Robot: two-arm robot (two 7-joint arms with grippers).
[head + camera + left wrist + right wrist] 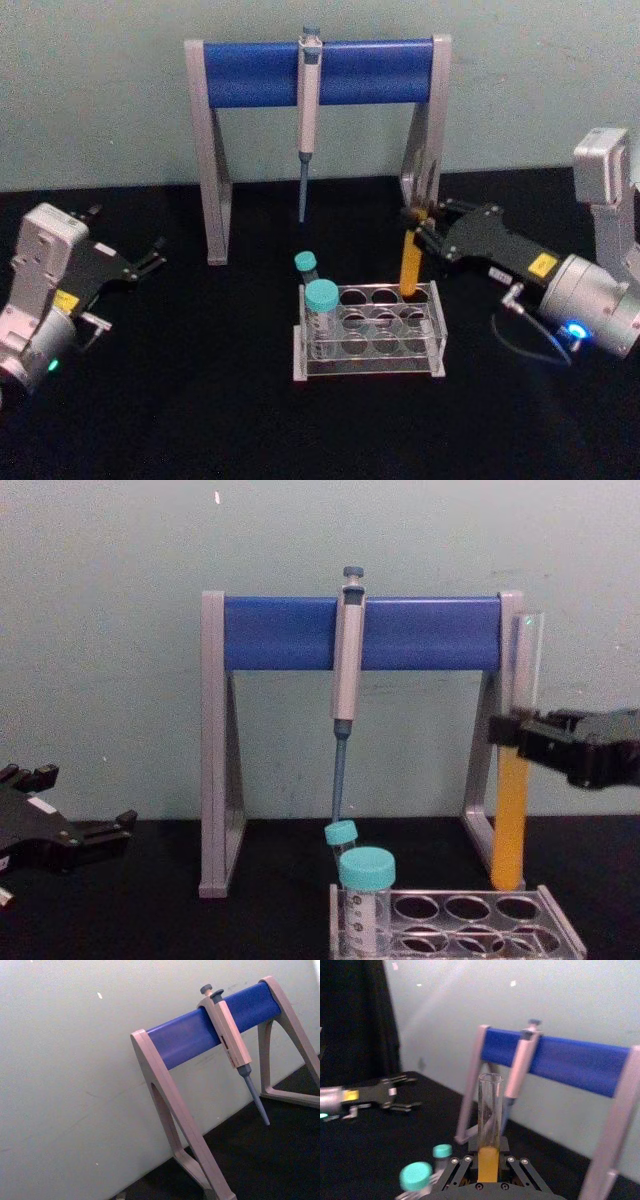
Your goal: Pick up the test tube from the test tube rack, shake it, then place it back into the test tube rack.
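Note:
The test tube point(408, 265) is a long clear glass tube holding orange-yellow liquid, and it stands upright. My right gripper point(412, 222) is shut on its middle, reaching in from the right. In the chest view the test tube point(513, 810) has its lower end level with the top of the back right hole of the test tube rack point(560, 935). From the right wrist, the test tube point(489, 1110) rises between that gripper's fingers. The clear test tube rack point(437, 335) sits at the table's centre. My left gripper point(128, 232) rests open at the far left, well away from the rack.
A grey-and-blue pipette stand point(250, 72) spans the back of the table, with a pipette point(308, 110) hanging from it. A wide teal-capped tube point(322, 312) and a smaller one point(306, 266) stand at the rack's left end. The table top is black cloth.

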